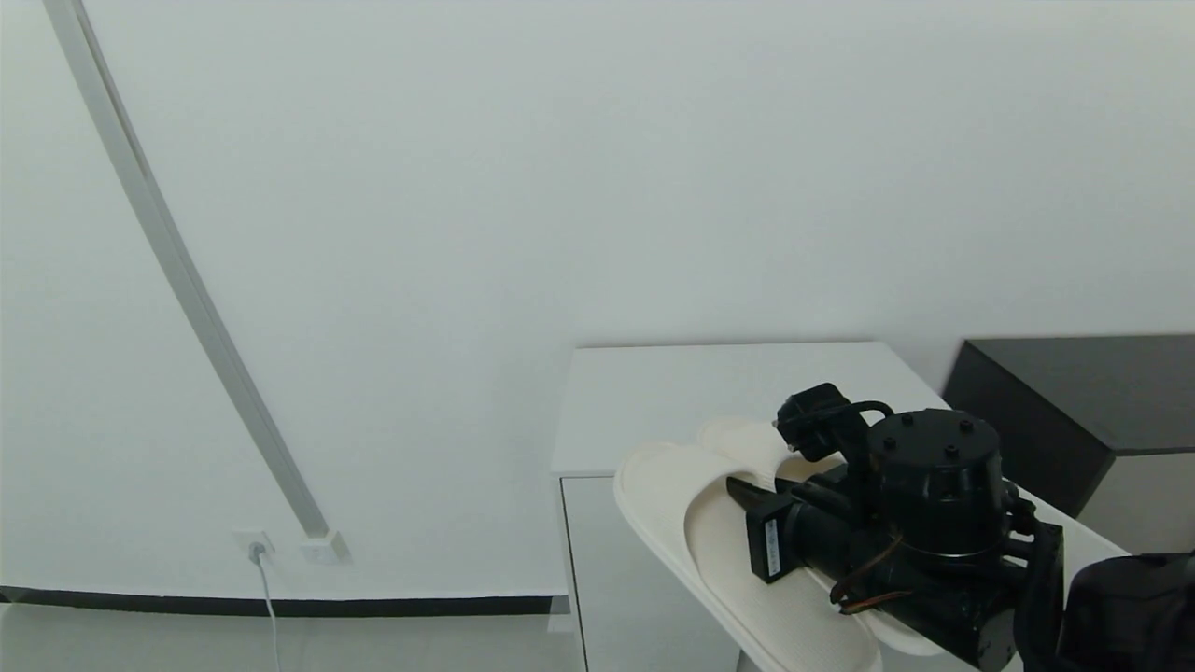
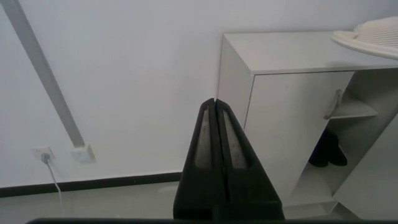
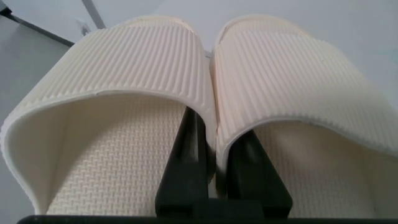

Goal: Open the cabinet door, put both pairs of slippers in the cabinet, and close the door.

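Our right pincer (image 3: 214, 149) is clamped on the touching inner edges of the slippers (image 3: 149, 81), so we carry both as one, above the open cabinet (image 2: 286, 53). Our left pincer (image 2: 215, 109) is together, empty.

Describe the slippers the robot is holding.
Look at the white cabinet by the wall. Above its top, the right gripper clamps cream slippers side by side. Ribbed straps and pale colour separate them from the dark footwear inside.
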Controlling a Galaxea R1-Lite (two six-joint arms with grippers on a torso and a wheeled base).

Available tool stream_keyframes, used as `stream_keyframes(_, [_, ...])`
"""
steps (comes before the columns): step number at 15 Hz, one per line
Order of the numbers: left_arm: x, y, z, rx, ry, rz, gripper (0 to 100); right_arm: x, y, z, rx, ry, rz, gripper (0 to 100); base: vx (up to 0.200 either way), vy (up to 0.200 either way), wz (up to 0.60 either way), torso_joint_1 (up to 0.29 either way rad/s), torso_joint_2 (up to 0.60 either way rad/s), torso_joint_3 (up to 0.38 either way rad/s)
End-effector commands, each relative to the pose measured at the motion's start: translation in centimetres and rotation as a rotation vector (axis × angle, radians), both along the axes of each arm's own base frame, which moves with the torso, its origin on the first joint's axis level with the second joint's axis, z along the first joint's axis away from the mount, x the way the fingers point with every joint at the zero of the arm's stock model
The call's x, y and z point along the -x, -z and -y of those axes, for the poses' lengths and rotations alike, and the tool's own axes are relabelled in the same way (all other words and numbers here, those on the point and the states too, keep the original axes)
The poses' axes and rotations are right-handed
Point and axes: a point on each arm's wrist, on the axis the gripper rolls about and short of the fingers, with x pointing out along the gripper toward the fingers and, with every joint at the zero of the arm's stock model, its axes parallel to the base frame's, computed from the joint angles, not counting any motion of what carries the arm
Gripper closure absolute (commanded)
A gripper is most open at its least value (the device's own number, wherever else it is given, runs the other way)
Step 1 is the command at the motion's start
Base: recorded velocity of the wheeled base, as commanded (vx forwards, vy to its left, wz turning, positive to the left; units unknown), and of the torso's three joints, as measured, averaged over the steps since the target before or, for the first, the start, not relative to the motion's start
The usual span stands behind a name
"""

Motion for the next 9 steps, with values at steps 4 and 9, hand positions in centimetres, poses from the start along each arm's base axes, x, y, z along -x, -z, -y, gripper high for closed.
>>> stream_keyframes(4, [0.0,0.0,0.0,0.0,0.0,-0.001,100,0.0,0.12,-0.01,0.0,0.0,-0.004,100,0.0,-0.2,0.0,0.0,0.01,0.0])
stream_keyframes(9, [0.0,0.0,0.0,0.0,0.0,-0.001,100,-0.13,0.01,0.1,-0.013,0.004,0.006,100,0.0,-0.2,0.0,0.001,0.0,0.002])
